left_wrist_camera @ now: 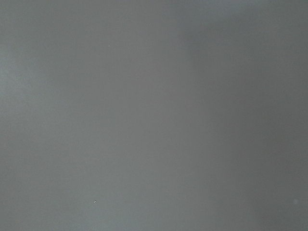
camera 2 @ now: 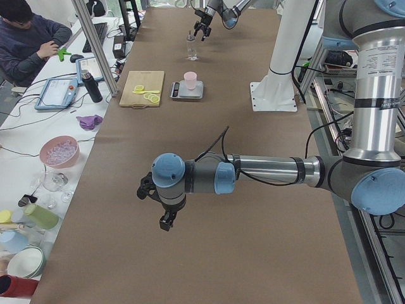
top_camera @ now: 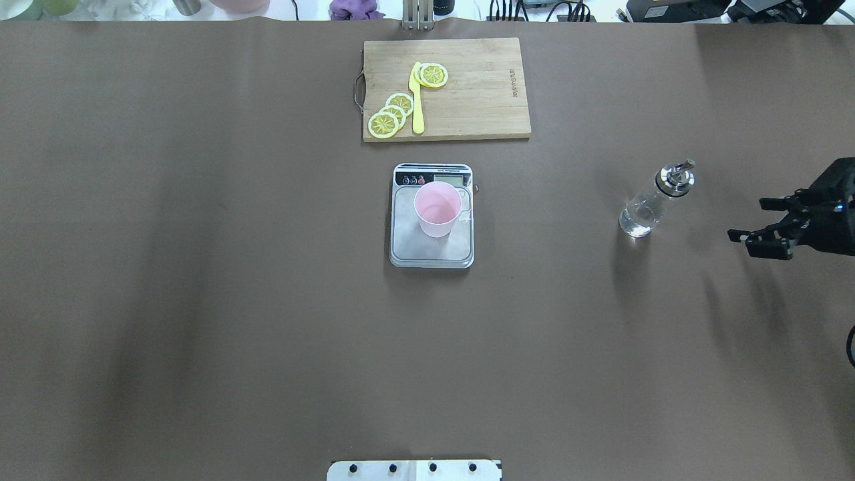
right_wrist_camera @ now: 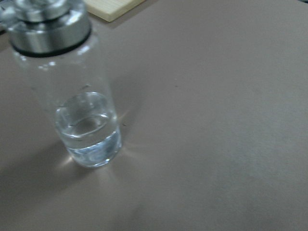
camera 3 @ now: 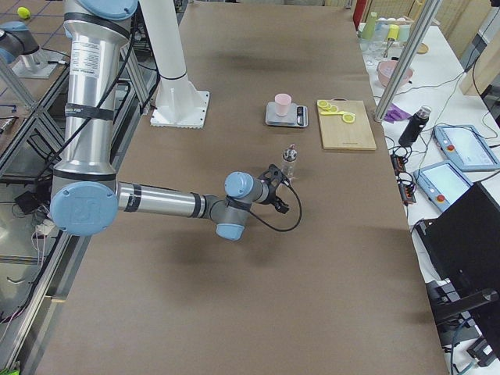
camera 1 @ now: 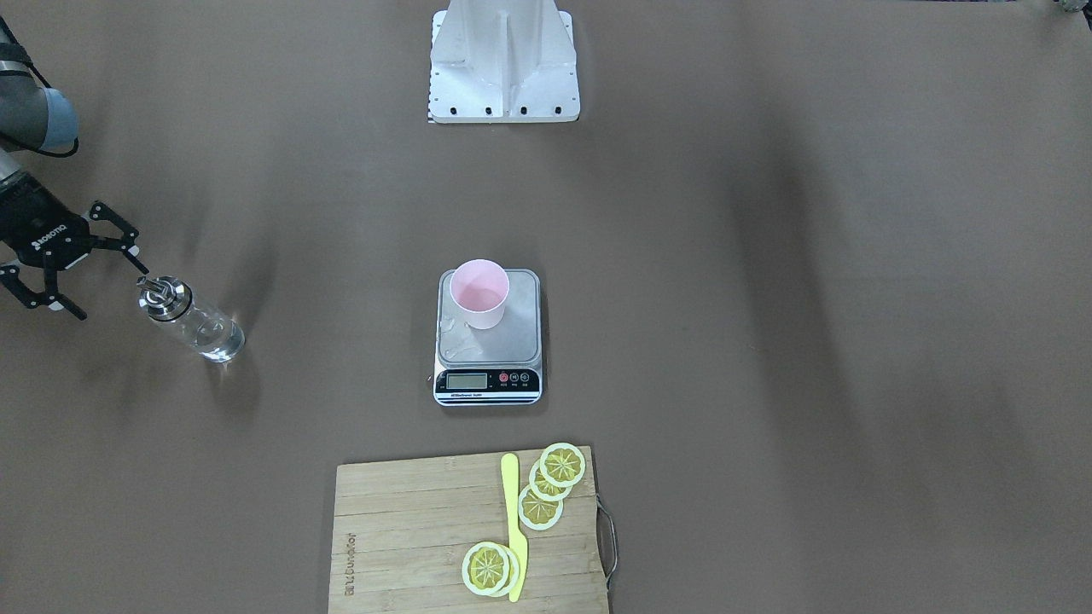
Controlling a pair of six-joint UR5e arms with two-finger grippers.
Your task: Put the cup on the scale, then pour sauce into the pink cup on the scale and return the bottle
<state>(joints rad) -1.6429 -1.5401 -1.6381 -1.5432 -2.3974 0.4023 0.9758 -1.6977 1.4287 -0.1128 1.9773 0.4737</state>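
The pale pink cup (camera 1: 479, 292) stands upright on the steel platform of the scale (camera 1: 503, 345) at the table's middle; both also show in the overhead view, cup (top_camera: 437, 209) and scale (top_camera: 427, 252). The glass bottle (top_camera: 653, 200) with its metal pourer cap stands upright on the table at my right side. Clear sauce (right_wrist_camera: 89, 132) fills its bottom. My right gripper (top_camera: 746, 218) is open and empty, beside the bottle and apart from it; it also shows in the front view (camera 1: 111, 290). My left gripper (camera 2: 155, 206) shows only in the left side view, and it is open.
A wooden cutting board (top_camera: 474, 87) with lemon slices (top_camera: 391, 113) and a yellow knife (top_camera: 417, 100) lies beyond the scale. The white robot base (camera 1: 503, 60) stands at the near edge. A person (camera 2: 31, 44) sits beside the table's far side.
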